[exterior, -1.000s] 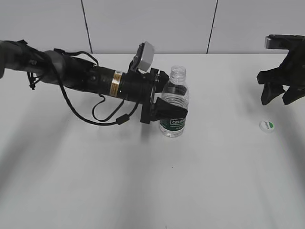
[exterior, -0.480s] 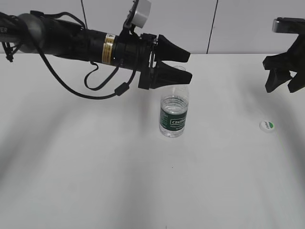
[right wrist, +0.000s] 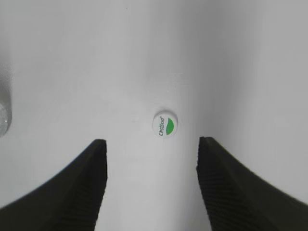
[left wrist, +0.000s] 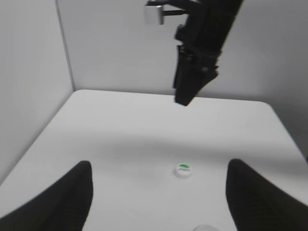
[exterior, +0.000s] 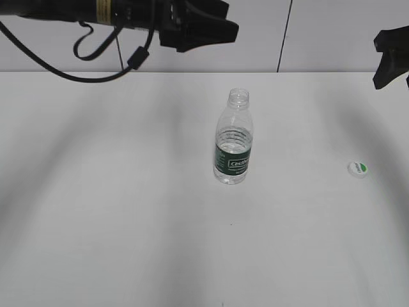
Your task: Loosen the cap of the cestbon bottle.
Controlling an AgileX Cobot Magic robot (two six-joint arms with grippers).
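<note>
White cap (exterior: 358, 168) on table | both tools (exterior: 214, 29) (right wrist: 150, 180) raised, jaws apart, empty

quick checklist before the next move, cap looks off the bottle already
1. Cap off the bottle: ok, it lies alone on the table.
2. Cestbon bottle upright, neck open: ok.
3. Left gripper open and empty: ok.
4. Right gripper open and empty: ok, above the cap.
5. Both arms clear of the bottle: ok.
6. Water spilled: cannot tell.
</note>
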